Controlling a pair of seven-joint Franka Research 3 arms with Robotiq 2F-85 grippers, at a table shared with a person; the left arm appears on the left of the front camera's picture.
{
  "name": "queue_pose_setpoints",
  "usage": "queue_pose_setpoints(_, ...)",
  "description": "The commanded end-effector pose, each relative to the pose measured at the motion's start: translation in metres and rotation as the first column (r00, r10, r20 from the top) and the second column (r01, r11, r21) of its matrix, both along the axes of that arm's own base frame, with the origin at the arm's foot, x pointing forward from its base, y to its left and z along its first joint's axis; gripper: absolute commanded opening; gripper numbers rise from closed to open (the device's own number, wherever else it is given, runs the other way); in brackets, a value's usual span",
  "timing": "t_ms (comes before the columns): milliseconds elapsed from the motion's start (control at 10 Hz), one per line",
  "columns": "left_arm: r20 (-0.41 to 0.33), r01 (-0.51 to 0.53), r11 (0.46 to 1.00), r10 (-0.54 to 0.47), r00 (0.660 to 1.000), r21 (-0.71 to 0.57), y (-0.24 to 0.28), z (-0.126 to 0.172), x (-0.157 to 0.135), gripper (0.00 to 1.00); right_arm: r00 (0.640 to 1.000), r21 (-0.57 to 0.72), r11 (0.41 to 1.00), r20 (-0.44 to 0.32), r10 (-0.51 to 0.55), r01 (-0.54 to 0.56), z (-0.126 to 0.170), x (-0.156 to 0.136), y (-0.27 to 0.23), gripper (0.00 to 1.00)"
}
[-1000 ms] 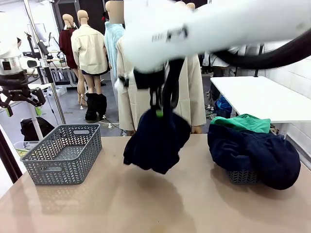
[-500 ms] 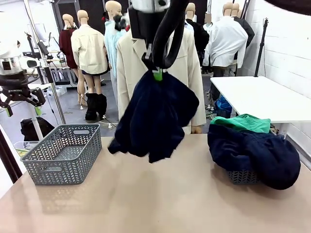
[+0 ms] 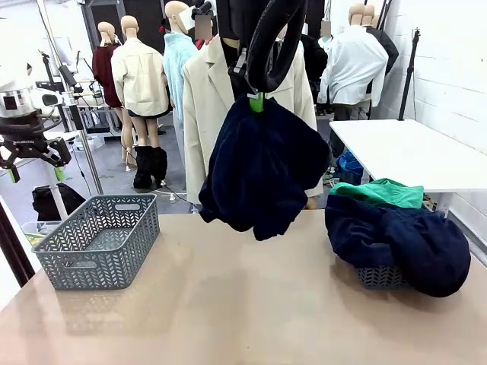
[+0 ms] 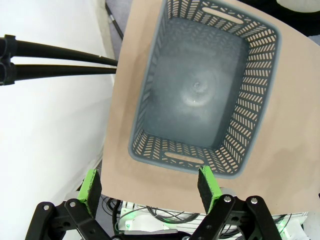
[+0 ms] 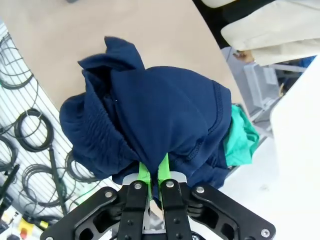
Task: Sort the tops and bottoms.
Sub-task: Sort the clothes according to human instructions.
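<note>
Above the counter (image 3: pixel 228 304) middle, my right pincer (image 3: pixel 256 101) is clamped on a navy garment (image 3: pixel 262 171) that hangs bunched, long axis vertical. My left pincer (image 4: pixel 150 184) stands apart over the grey basket (image 4: pixel 255 95), which holds nothing. I judge sorting barely begun: green (image 3: pixel 380 192) and navy pile (image 3: pixel 399 239) wait right.

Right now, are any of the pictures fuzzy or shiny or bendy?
Front view: sharp; the hanging navy garment casts a soft shadow on the table. Left wrist view: a bright glare spot shines on the grey basket floor, and the wide lens bows its walls. Right wrist view: the right gripper and the cloth look crisp; the background curves.
</note>
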State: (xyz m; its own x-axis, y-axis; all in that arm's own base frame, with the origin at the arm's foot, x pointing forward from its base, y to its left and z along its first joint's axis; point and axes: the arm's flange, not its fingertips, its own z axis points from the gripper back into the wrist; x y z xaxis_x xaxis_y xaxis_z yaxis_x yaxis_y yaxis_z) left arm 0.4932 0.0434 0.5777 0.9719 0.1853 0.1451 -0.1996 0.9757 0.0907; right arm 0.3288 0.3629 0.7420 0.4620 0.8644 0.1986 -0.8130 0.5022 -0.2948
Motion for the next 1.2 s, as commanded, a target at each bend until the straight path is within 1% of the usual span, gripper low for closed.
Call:
queue_pose_setpoints(0,-0.006,0.003,1.0,-0.003,1.0,0.014,0.0022,0.003,0.001,1.0,1.0,-0.004,1.0,0.009,0.012,-0.012,0.0009,-0.0012,0.0042,0.0)
queue_pose_setpoints(1100,-0.006,0.003,1.0,-0.003,1.0,0.014,0.0022,0.003,0.001,1.0,1.0,-0.004,1.0,0.009,0.012,-0.012,0.0009,-0.0012,0.0042,0.0)
